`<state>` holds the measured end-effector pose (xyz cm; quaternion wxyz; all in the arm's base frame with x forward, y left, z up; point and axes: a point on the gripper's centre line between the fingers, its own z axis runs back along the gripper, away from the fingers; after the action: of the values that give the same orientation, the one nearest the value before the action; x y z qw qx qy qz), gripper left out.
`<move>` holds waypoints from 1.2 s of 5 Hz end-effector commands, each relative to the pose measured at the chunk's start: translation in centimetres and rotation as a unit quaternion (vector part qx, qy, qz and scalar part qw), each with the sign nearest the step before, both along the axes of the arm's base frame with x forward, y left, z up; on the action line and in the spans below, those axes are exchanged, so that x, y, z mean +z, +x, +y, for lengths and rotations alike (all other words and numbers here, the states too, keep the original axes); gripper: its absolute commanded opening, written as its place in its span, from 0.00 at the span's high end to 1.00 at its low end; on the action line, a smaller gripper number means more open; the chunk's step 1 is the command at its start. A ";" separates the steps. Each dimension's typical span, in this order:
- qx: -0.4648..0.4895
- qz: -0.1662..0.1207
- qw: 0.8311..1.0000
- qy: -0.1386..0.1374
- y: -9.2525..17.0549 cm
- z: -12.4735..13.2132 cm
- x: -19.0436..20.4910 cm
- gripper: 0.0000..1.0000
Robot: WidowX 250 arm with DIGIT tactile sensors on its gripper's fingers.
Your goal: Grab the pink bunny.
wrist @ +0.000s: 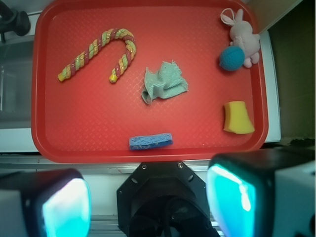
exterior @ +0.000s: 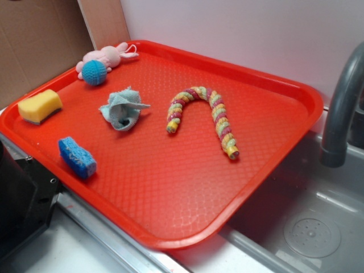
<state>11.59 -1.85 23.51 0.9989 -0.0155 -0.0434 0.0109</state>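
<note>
The red tray (exterior: 273, 91) held the pink bunny (wrist: 243, 37) in one far corner, well apart from the gripper (wrist: 148, 202), whose fingers (wrist: 232, 197) stood spread and empty. The plush looked light and squashy; its body beside the blue ball (wrist: 231, 58) seemed the surest hold.

The exterior view looks down at an angle across the red tray (exterior: 273, 165) from off one long side, fairly near, with a sink faucet (exterior: 341, 114) beside the tray. The wrist view looks straight down on the tray (wrist: 89, 138) from high above, its own gripper (wrist: 148, 197) at the bottom edge. Both share the whole tray
</note>
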 end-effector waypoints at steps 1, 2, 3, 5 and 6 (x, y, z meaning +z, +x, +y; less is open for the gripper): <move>0.000 0.000 1.000 0.000 0.0 0.0 0.0 0.00; 0.066 0.021 0.997 0.045 4.9 3.6 -5.0 0.00; 0.045 0.007 0.997 0.056 9.4 5.6 -9.1 0.00; 0.029 -0.011 0.995 0.097 13.8 10.8 -12.9 0.00; 0.029 -0.011 0.995 0.097 13.8 10.8 -12.9 0.00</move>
<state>24.24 8.74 9.06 0.9960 0.0765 -0.0285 0.0368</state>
